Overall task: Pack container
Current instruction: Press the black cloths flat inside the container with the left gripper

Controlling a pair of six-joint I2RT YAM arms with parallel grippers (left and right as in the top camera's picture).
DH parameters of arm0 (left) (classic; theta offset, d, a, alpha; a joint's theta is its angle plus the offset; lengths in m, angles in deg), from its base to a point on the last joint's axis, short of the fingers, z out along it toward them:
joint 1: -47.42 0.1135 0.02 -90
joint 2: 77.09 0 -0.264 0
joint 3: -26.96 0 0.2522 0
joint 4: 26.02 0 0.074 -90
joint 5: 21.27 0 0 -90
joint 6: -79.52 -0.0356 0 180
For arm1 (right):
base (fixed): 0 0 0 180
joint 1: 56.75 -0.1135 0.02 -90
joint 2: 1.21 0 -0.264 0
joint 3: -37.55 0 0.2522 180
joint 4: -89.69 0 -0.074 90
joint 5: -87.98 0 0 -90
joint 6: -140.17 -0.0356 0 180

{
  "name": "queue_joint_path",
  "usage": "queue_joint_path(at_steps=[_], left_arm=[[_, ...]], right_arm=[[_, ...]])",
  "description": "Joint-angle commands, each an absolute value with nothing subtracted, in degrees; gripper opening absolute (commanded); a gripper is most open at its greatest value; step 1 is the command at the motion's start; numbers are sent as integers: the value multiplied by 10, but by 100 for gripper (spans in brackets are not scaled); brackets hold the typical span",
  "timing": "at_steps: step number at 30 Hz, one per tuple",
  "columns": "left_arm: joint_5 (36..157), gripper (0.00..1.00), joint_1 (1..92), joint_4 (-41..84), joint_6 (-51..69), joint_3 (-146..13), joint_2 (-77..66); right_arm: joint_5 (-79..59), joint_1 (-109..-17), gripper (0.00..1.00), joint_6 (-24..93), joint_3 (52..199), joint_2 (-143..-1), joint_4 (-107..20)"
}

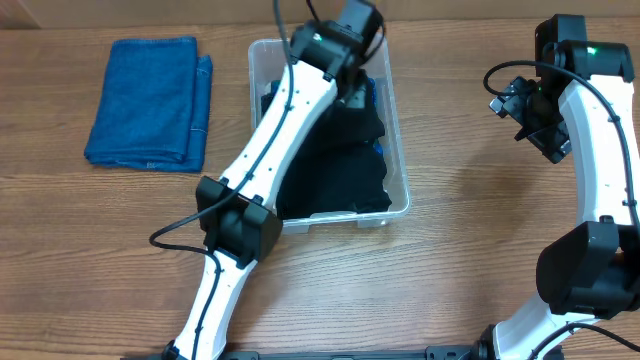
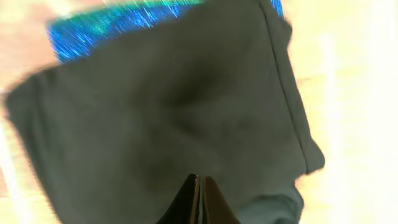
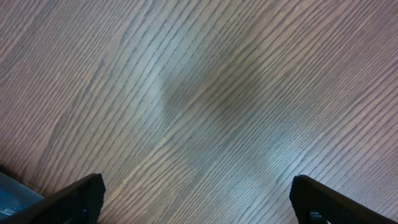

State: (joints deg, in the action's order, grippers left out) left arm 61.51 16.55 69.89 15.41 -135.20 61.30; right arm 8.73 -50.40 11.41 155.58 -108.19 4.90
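Where the overhead camera looks straight down, a clear rectangular plastic container with rounded corners and a thin rim sits near the middle of the brown wood-grain table. Its long sides run away from the robot. A dark, matte, soft cloth fills most of it and lies rumpled rather than flat. The left arm crosses the container's near left corner on a diagonal, and the left gripper is above the far end, higher than the walls. A folded blue towel with roughly squared edges lies well apart to the left. The right gripper hangs over bare wood to the right of the container, apart from its rim, with open tabletop around it.

From the left wrist, the picture is blurred. The black fingertips are pressed together into a narrow wedge, clenched. The dark cloth shows beyond them, but I cannot tell whether they touch it or whether a fold is pinched between them. The cloth has a stitched hem along its right edge. A strip of glossy bright-blue fabric shows beyond its top edge.

From the right wrist, the black fingers stand far apart at the lower corners, released, with only streaked wood grain between them.
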Motion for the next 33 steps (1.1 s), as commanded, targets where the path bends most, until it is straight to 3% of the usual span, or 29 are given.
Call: queue_joint_path(at_steps=[1, 9, 17, 33], left_arm=[[670, 5, 166, 696, 185, -1277, 625], [670, 4, 166, 634, 172, -1179, 624], [607, 4, 190, 579, 148, -1339, 618], [609, 4, 195, 539, 155, -1317, 711]], right_arm=[[95, -502, 100, 111, 1555, -1071, 47], [95, -502, 100, 111, 1555, -1071, 47], [95, -502, 100, 111, 1555, -1071, 47], [95, -502, 100, 111, 1555, -1071, 47]])
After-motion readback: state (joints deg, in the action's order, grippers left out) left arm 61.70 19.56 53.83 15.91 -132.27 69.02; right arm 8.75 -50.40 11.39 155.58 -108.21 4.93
